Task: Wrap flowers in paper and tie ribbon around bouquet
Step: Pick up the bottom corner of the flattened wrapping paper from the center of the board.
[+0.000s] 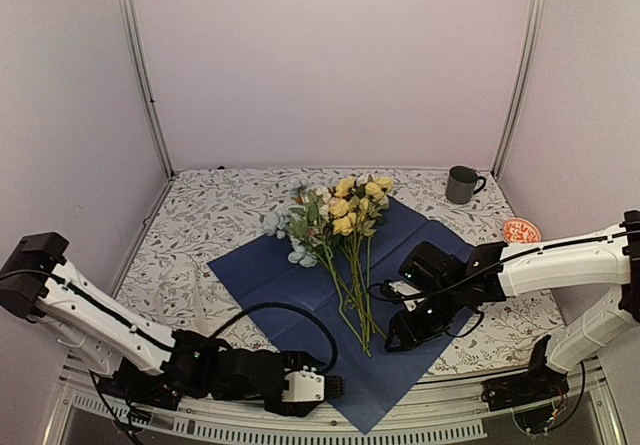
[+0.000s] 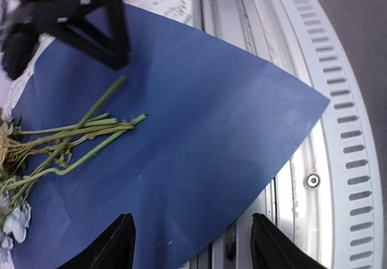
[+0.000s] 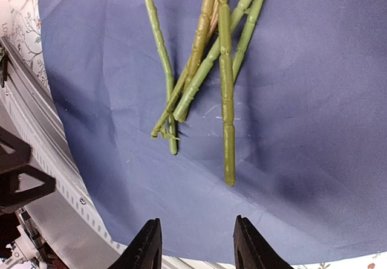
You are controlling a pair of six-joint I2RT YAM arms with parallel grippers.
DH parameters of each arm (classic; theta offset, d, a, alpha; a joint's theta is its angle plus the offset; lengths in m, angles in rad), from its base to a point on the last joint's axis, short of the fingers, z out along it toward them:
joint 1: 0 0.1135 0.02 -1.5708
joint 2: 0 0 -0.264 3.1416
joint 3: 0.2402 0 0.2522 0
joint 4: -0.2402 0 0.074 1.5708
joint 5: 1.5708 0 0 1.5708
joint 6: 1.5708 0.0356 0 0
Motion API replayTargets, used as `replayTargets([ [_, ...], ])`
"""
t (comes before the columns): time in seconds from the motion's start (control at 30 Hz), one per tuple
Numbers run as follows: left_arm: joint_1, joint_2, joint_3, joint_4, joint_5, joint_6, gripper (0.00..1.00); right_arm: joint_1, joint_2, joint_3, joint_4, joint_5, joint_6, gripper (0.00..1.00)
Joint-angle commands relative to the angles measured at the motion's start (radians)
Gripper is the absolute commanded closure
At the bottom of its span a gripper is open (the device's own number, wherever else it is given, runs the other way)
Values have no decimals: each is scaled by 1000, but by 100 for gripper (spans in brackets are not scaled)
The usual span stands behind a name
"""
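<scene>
Both jaws gape, gripping nothing; ahead of the right pair, flowers [image 3: 225, 100] lie on paper [image 3: 314, 100], blooms cropped.

soft even light, mild blur

A robot lab test cell, not a lived-in room. Plain pale wall panels [image 1: 330, 65] close in the table on three sides, held by bare aluminium frame posts [image 1: 140, 65] at the far corners. Two white-and-black jointed robot arms, left [image 1: 100, 320] and right [image 1: 560, 260], with loose black cables, are mounted at the near edge on a slotted grey metal rail [image 2: 357, 130]. A floral-patterned white tablecloth [image 1: 200, 215], a dark grey mug [image 1: 461, 184] at the far right corner and a small orange patterned dish [image 1: 521, 230] by the right edge are the only homely things.
</scene>
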Motion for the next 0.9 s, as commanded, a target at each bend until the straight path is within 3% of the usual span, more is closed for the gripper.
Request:
replayTargets([
  [0.0, -33, 186, 119, -11, -60, 182, 38, 9, -27, -37, 84, -19, 26, 57],
  [0.1, -32, 231, 127, 28, -35, 227, 45, 11, -39, -52, 91, -4, 32, 57],
  [0.2, -30, 236, 126, 26, 41, 241, 45, 11, -50, -72, 111, -14, 35, 57],
  [0.47, -12, 246, 171, -150, 202, 256, 33, 11, -45, -87, 136, -19, 23, 57],
  [0.57, -10, 268, 173, -104, 84, 283, 34, 11, -27, -91, 158, -28, 19, 57],
  [0.73, 3, 293, 153, 1, 79, 306, 40, 10, 4, -82, 186, -41, 18, 57],
  [0.87, 16, 292, 115, 150, -42, 332, 45, 11, 18, -80, 212, -40, 19, 57],
])
